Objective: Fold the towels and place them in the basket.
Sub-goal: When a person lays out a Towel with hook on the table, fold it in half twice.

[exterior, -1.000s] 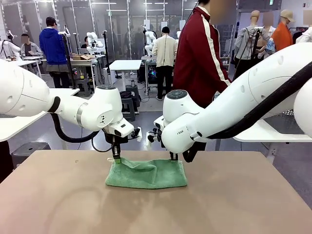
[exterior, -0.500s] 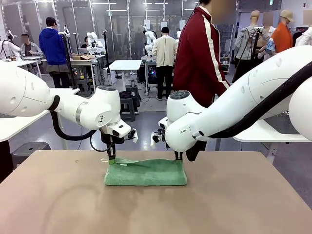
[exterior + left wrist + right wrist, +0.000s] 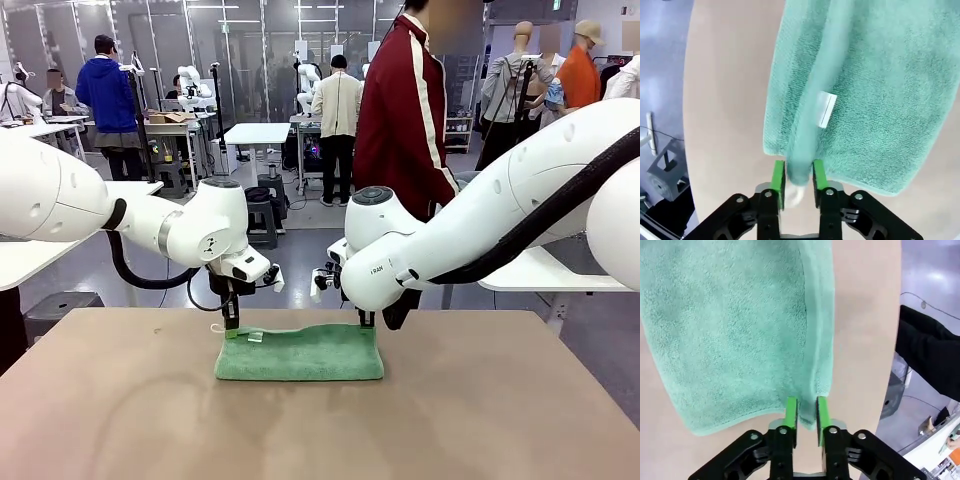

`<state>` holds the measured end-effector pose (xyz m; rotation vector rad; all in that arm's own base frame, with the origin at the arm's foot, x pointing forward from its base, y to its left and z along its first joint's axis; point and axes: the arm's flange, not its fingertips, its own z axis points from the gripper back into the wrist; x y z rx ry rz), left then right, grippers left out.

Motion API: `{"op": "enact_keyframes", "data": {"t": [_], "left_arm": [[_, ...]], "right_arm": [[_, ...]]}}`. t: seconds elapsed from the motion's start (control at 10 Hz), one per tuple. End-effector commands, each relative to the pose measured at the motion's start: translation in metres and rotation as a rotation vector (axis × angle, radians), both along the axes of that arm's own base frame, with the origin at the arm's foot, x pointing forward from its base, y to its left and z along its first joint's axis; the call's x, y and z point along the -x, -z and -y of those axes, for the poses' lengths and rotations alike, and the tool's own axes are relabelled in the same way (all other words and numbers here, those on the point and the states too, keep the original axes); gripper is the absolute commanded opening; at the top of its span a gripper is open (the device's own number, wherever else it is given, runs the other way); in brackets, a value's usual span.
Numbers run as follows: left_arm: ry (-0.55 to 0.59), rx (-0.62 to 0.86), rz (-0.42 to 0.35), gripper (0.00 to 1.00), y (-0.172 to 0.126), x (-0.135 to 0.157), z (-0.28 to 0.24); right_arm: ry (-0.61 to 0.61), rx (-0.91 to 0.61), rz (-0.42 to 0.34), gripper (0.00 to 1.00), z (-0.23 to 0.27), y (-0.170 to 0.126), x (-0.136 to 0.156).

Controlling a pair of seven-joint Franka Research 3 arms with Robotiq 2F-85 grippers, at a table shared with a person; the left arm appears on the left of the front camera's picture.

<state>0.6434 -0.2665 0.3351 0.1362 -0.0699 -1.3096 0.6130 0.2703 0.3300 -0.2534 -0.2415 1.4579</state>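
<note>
A mint green towel [image 3: 300, 354] lies folded in half on the far middle of the table. My left gripper [image 3: 231, 326] is opening at its far left corner, and the left wrist view shows the towel's edge [image 3: 799, 165] between the green pads, with a small white label [image 3: 826, 109] on the cloth. At the far right corner my right gripper [image 3: 366, 322] is opening at the doubled edge of the towel [image 3: 806, 405]. The grey towel and the basket are out of view.
A person in a dark red jacket [image 3: 405, 110] stands just beyond the table's far edge. The tan table [image 3: 320, 430] stretches bare toward the camera. Other people and workbenches stand farther back in the room.
Both grippers carried the towel's lifted edge toward the far side and lowered it. The raised, rumpled fold has flattened into a neat doubled towel.
</note>
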Motion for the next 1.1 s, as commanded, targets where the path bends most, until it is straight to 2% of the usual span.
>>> {"op": "enact_keyframes", "data": {"t": [0.0,0.1,0.2,0.3,0.5,0.6,0.7,0.8,1.0], "left_arm": [[-0.037,0.049,0.069,0.31,-0.005,-0.005,-0.006],[-0.039,0.069,0.075,0.67,-0.012,-0.009,-0.013],[-0.035,0.077,0.075,0.49,-0.021,-0.010,-0.021],[0.039,0.127,0.019,0.49,-0.043,-0.008,-0.040],[0.106,0.236,-0.077,0.49,-0.080,0.003,-0.083],[0.122,0.277,-0.101,0.49,-0.087,0.007,-0.095],[0.149,0.336,-0.134,0.49,-0.094,0.014,-0.112],[0.190,0.399,-0.165,0.49,-0.094,0.019,-0.123],[0.240,0.488,-0.196,0.49,-0.086,0.030,-0.135]], "right_arm": [[0.018,-0.038,0.033,0.25,0.002,0.000,-0.003],[0.018,-0.044,0.026,0.62,0.006,-0.010,-0.004],[0.021,-0.045,0.005,0.44,0.010,-0.022,-0.003],[0.061,-0.023,-0.109,0.44,0.022,-0.045,-0.001],[0.193,-0.027,-0.230,0.44,0.054,-0.098,0.019],[0.315,-0.053,-0.302,0.44,0.069,-0.120,0.033],[0.408,-0.098,-0.332,0.44,0.081,-0.135,0.044],[0.497,-0.186,-0.396,0.44,0.094,-0.145,0.055],[0.731,-0.362,-0.472,0.44,0.114,-0.132,0.068]]}}
